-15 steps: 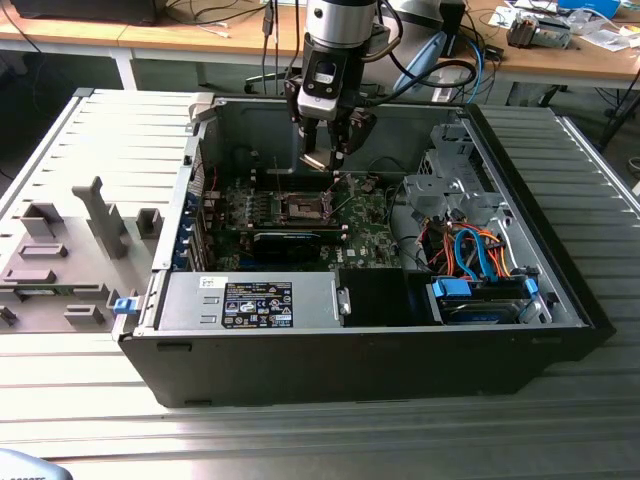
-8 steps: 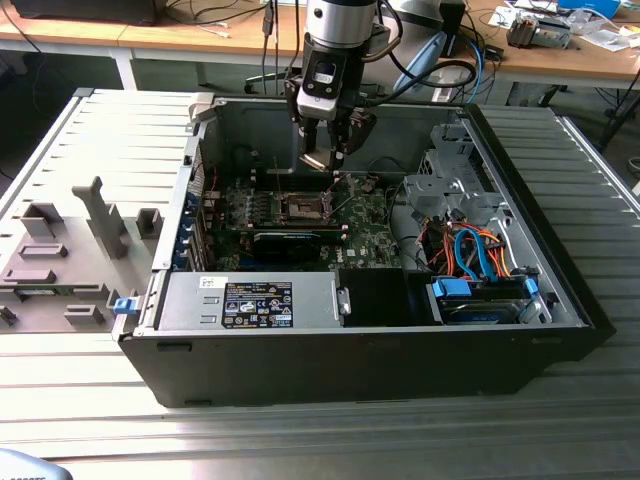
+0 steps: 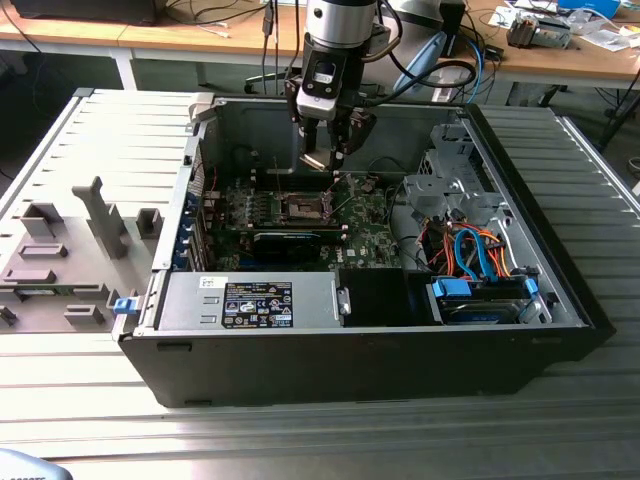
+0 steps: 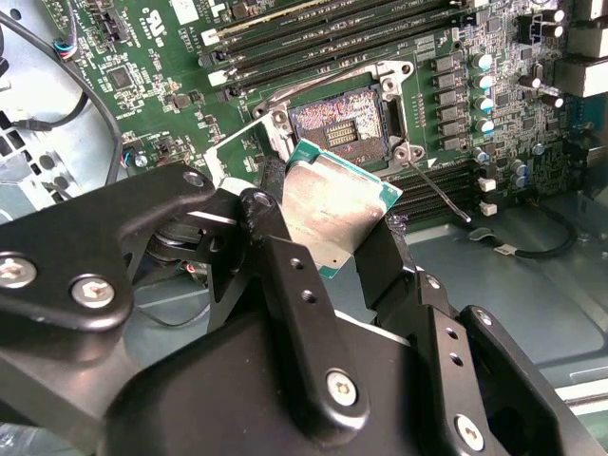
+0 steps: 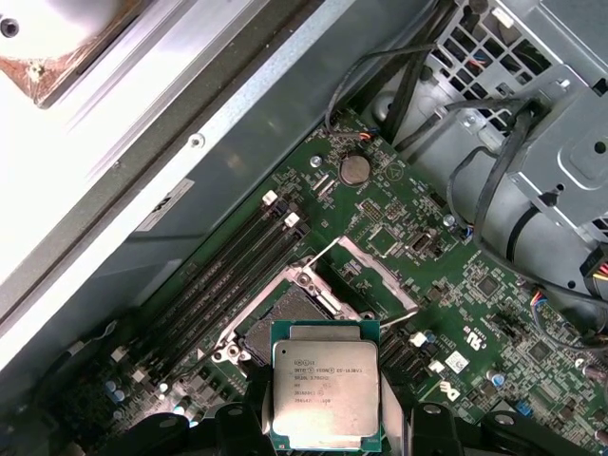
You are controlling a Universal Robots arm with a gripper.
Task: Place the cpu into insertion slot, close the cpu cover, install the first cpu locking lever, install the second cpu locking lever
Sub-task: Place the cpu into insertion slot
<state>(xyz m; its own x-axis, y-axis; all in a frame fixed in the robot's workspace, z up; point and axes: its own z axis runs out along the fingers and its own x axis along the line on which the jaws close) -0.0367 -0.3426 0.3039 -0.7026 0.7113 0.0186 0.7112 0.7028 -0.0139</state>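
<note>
My gripper [image 3: 325,152] hangs inside the open computer case, shut on the cpu [image 3: 316,160] by its edges. The cpu [image 5: 326,394] is a flat silver-topped chip with a green rim, held a little above the board and tilted in the second wrist view [image 4: 332,204]. Just beyond it lies the insertion slot [image 5: 275,318], its brownish pin field [image 4: 337,123] bare. The cpu cover [image 5: 380,275] stands swung open beside the slot. A thin locking lever [image 4: 442,195] sticks out loose next to the socket rim.
Long black memory slots [image 5: 228,266] run beside the socket. A metal drive cage [image 3: 450,180] with orange and blue cables [image 3: 470,250] fills the case at the exterior view's right. A power supply [image 3: 250,300] sits at the front. Grey fixtures [image 3: 70,250] stand outside the case.
</note>
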